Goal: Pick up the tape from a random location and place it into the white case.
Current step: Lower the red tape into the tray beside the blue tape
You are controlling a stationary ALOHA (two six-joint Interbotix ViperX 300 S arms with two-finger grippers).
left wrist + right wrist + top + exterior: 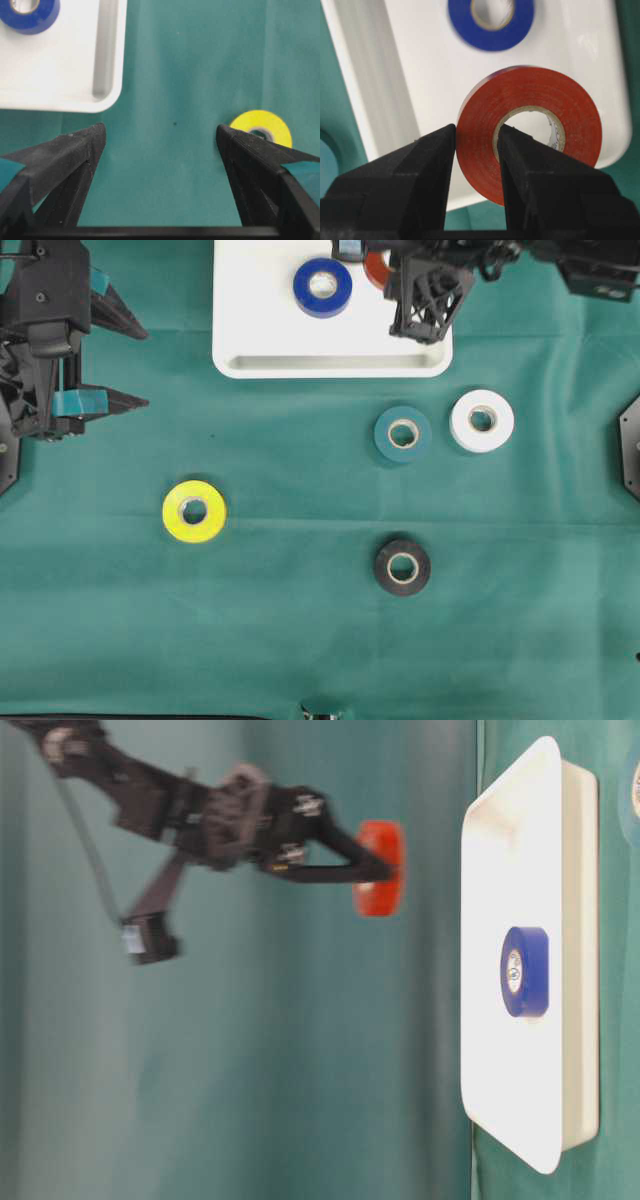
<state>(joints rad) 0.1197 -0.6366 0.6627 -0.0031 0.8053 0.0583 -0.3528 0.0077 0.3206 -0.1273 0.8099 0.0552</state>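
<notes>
My right gripper (pixel 477 132) is shut on a red tape roll (pixel 530 130), one finger through the roll's hole and one outside its wall. It holds the roll in the air above the white case (pixel 330 365), near the case's right half; the table-level view shows the red tape (pixel 380 868) clear of the white case (pixel 510 840). A blue tape roll (pixel 322 287) lies flat inside the case. My left gripper (pixel 161 132) hangs open over the green cloth at the far left, with nothing between its fingers.
On the cloth lie a yellow roll (pixel 194 511), a teal roll (pixel 403 433), a white roll (pixel 482 420) and a black roll (pixel 402 567). The yellow roll (pixel 261 127) shows just beyond my left gripper's right finger.
</notes>
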